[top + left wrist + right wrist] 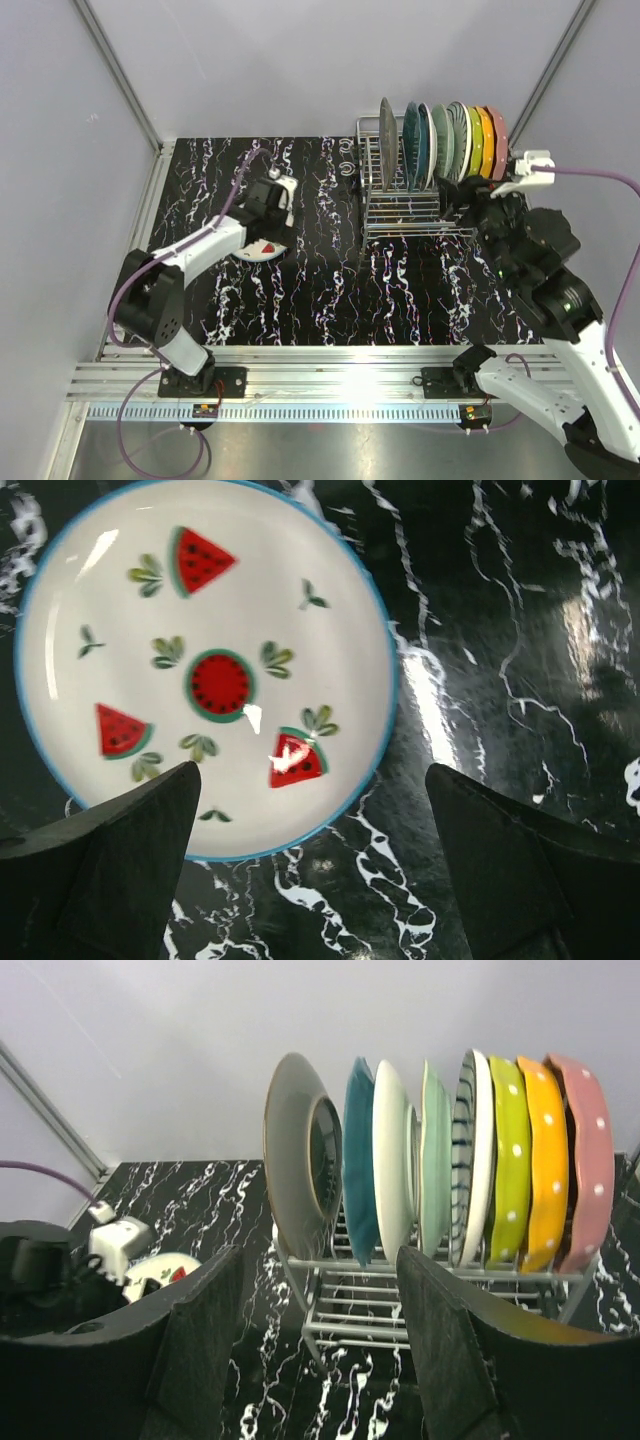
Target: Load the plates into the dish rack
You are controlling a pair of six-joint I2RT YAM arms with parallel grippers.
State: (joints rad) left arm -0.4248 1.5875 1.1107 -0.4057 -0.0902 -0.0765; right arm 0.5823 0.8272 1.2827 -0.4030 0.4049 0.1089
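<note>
- Left pincer (pixel 310 780) is held spread over the watermelon plate (pixel 200 660), which is laid flat on the bench (pixel 500 630).
- Right pincer (pixel 318 1260) is spread too, aimed at plates (pixel 510 1160) stood in the dish rack (pixel 400 1305).

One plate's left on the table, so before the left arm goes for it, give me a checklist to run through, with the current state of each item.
1. Left claw open: ok.
2. Watermelon plate lying flat, nothing on it: ok.
3. Plate centred between the fingers: not ok, it sits off to one side.
4. Free slots in the dish rack beside the grey plate: ok.
5. Right claw open and empty: ok.
6. Left claw's height above the plate: cannot tell.
</note>
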